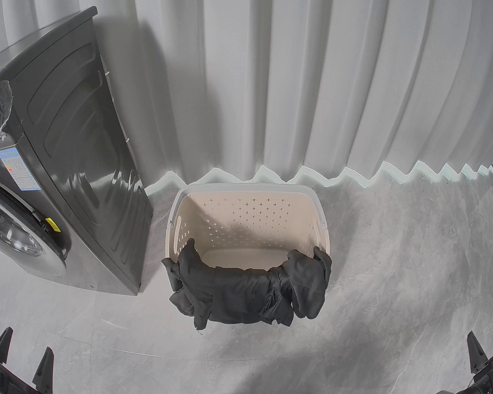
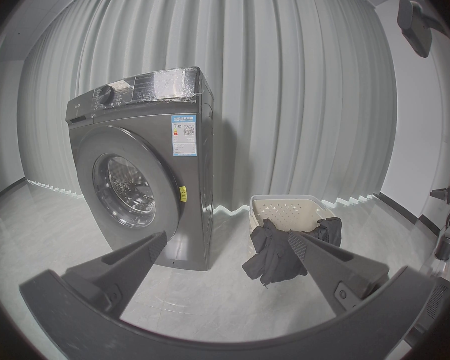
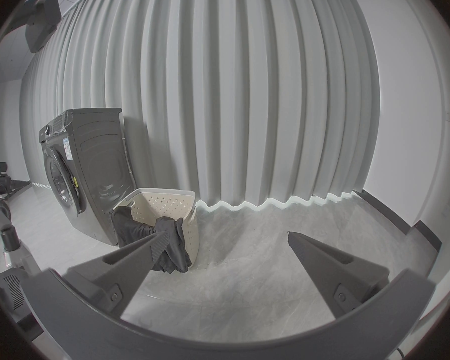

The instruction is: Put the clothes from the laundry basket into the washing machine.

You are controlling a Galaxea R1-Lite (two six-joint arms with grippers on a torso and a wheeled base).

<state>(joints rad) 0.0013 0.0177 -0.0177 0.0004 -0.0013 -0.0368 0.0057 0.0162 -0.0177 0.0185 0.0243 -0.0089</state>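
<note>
Head view puts both grippers at the near edge of the floor (image 1: 411, 280), well apart from the work: the left gripper (image 1: 26, 351) low on the left, the right gripper (image 1: 486, 335) low on the right. Each has its fingers spread wide with nothing between them, and the wrist views confirm it.

Ahead and between them hangs the clothes (image 1: 241, 294), a dark bundle draped over the basket's near rim, part spilling down the outside wall, the ends hanging outside too. Its long axis runs left to right along that rim, square across the robot's line of approach. The bundle sits about midway between the arms, so neither is clearly nearer. The left arm is on the machine's side, which probably suits the carry.

The basket (image 1: 246, 188) stands on the floor, its inside looking otherwise bare. Just beside it, on the left, stands the washer (image 1: 76, 154), its side panel facing the basket and its round door (image 2: 130, 191) facing away from it. The door looks closed, so it likely needs opening before anything goes in.

Behind both hangs a pale pleated curtain (image 1: 312, 72)
</note>
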